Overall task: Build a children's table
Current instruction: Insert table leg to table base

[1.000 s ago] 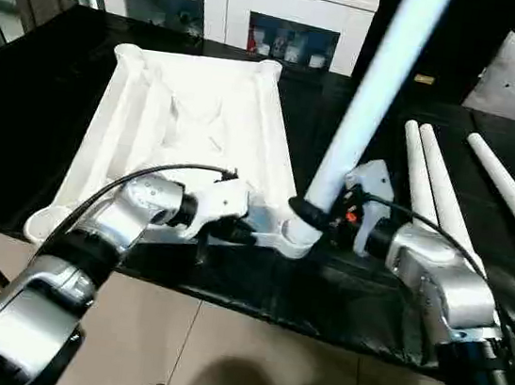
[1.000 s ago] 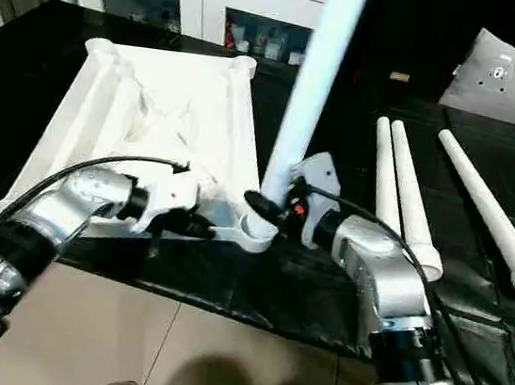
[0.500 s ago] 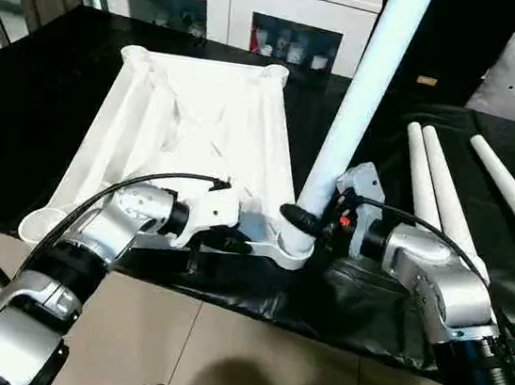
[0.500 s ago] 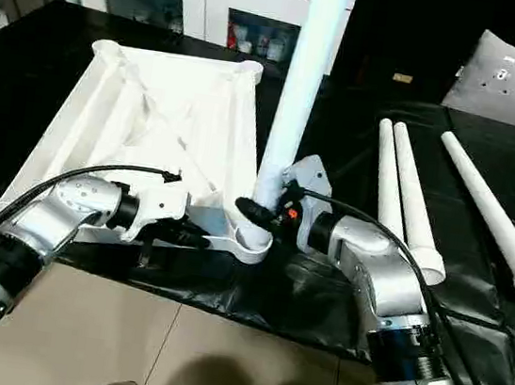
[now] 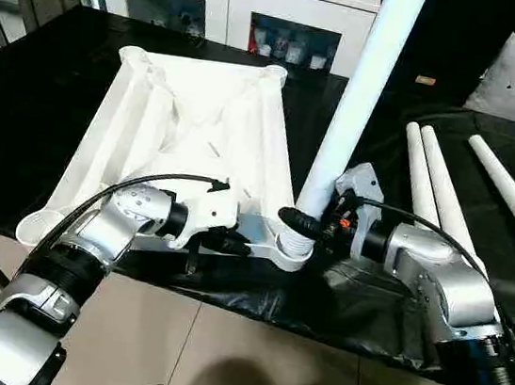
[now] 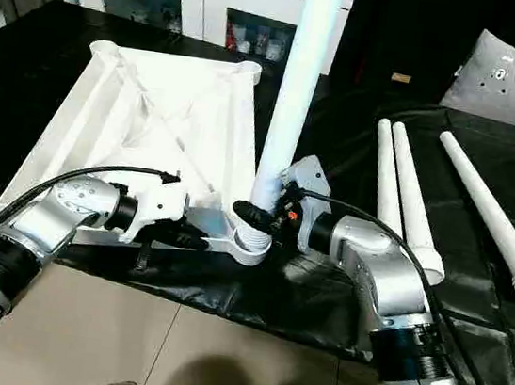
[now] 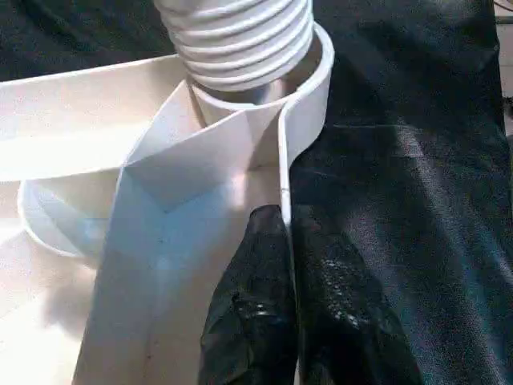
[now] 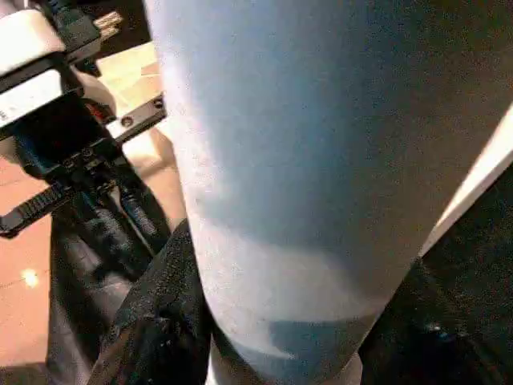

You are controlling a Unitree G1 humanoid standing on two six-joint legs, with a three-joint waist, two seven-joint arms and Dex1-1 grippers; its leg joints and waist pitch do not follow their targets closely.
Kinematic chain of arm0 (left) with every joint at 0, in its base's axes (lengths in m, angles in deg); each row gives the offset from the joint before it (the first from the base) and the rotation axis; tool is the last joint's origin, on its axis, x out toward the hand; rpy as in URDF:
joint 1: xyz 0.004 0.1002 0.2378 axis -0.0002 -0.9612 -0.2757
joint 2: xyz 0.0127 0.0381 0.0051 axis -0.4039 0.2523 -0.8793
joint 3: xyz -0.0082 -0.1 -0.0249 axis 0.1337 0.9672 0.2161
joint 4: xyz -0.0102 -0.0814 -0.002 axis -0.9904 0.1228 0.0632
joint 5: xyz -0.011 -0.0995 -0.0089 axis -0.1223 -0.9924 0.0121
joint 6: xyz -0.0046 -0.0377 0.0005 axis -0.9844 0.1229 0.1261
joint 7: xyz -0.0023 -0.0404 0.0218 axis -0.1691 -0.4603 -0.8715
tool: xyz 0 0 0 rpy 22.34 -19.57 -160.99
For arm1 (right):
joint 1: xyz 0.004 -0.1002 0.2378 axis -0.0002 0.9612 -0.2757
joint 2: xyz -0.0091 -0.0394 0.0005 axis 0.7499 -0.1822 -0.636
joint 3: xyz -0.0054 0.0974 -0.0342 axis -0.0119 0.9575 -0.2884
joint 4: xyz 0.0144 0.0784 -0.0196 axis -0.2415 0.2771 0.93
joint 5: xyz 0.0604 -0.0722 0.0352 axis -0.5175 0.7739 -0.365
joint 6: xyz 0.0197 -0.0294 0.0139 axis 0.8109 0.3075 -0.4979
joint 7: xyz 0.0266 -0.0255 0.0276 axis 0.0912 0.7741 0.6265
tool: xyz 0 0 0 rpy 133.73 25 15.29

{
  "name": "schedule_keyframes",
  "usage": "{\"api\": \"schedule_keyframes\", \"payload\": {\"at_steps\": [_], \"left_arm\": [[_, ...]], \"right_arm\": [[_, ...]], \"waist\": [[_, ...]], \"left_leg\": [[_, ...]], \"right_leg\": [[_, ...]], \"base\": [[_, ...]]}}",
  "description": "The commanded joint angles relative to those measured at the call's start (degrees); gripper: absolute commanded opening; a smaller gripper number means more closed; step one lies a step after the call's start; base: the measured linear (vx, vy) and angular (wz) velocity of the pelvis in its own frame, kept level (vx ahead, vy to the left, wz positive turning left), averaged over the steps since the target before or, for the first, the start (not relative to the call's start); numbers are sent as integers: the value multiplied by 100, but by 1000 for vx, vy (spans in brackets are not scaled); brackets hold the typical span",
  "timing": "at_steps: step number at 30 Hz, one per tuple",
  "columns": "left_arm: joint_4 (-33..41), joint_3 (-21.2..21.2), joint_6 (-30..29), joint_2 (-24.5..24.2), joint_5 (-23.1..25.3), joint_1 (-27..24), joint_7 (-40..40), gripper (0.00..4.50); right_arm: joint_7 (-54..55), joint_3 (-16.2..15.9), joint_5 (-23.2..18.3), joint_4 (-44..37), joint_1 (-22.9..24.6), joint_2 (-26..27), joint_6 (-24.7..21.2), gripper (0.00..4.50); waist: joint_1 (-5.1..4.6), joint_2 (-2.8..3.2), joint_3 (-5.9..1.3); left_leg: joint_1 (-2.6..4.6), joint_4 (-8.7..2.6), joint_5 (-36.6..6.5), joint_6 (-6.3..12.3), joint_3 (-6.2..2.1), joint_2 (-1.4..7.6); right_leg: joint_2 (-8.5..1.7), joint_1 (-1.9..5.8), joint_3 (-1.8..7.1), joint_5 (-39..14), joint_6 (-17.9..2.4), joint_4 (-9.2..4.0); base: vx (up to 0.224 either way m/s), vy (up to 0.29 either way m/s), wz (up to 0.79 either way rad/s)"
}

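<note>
The right gripper (image 5: 303,225) is clamped around the lower end of an upright leg (image 5: 361,92), its black fingers (image 8: 152,321) wrapping the tube just above the threaded collar (image 7: 240,40). That collar sits in the near right corner socket (image 5: 292,252) of the table top (image 5: 189,136), with several thread ridges above the socket rim (so not fully seated). The leg rises slightly tilted out of the head views.

Just left of the socket, the left gripper (image 5: 230,242) is pinched shut on the table top's near edge wall (image 7: 282,184), one finger on each side of the thin rim.

The table top lies ribbed side up on the black work table (image 5: 31,106), its near edge at the table's front. To the right, well apart from the grippers, three more legs (image 6: 396,187) lie flat, two touching side by side. A white cabinet (image 5: 235,0) stands at the far side.
</note>
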Motion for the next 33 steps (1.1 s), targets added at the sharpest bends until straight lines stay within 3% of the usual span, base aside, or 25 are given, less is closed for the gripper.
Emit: {"api": "schedule_keyframes", "payload": {"at_steps": [1, 12, 19, 23, 24, 25, 26, 27, 32, 33], "left_arm": [[171, -8, 87, -26, 20, 52, 153, 0], [252, -22, 97, -35, -6, 48, 259, 0], [386, -15, 32, -51, -105, 48, 443, 0], [294, 17, 52, -40, -82, 77, 365, 0], [272, 37, 46, -26, -91, 80, 338, 0], [247, 69, 51, -5, -102, 81, 283, 0], [232, 92, 52, 10, -109, 82, 246, 0], [212, 118, 47, 30, -115, 84, 197, 0], [139, 219, 47, 137, -143, 74, -19, 0], [159, 224, 32, 149, -151, 59, -32, 0]], "right_arm": [[-82, -132, -7, 75, 91, -61, -174, 191], [-100, -51, 14, 247, 20, -45, -113, 191], [-113, 276, -222, 818, -10, 83, -111, 191], [-94, 409, -286, 1000, 150, 90, -60, 191], [-81, 443, -294, 1043, 203, 95, -21, 191], [-40, 478, -283, 1072, 293, 103, 64, 191], [-15, 499, -280, 1106, 350, 107, 135, 191], [15, 520, -278, 1102, 435, 117, 210, 191], [194, 612, -261, 856, 910, 223, 705, 191], [232, 631, -269, 760, 1015, 252, 769, 191]], "waist": [[3, -14, -405], [-4, -3, -389], [1, 37, -401], [18, 71, -399], [16, 55, -401], [23, 99, -390], [16, 77, -391], [28, 98, -385], [36, 89, -367], [39, 108, -333]], "left_leg": [[93, -435, -1183, 78, -133, 341], [100, -447, -1290, 41, -142, 346], [94, -443, -1306, 30, -146, 349], [91, -445, -1311, 28, -145, 345], [90, -451, -1309, 26, -146, 350], [97, -453, -1357, 10, -155, 350], [93, -455, -1377, 15, -144, 349], [102, -453, -1396, 12, -151, 346], [118, -477, -1501, 23, -155, 357], [121, -493, -1605, 23, -157, 356]], "right_leg": [[-574, 278, 345, -1987, -906, -483], [-579, 269, 343, -2081, -903, -497], [-581, 285, 341, -1878, -1025, -483], [-579, 293, 339, -1785, -1060, -482], [-574, 296, 336, -1754, -1065, -477], [-579, 286, 332, -1790, -1074, -477], [-571, 288, 334, -1794, -1061, -493], [-583, 286, 337, -1801, -1069, -492], [-571, 276, 334, -1877, -1040, -515], [-571, 256, 336, -1989, -998, -540]], "base": [[0, 0, 0], [0, 0, 0], [0, 0, 0], [0, 0, 0], [0, 0, 0], [0, 0, 0], [0, 0, 0], [0, 0, 0], [0, 0, 0], [0, 0, 0]]}}
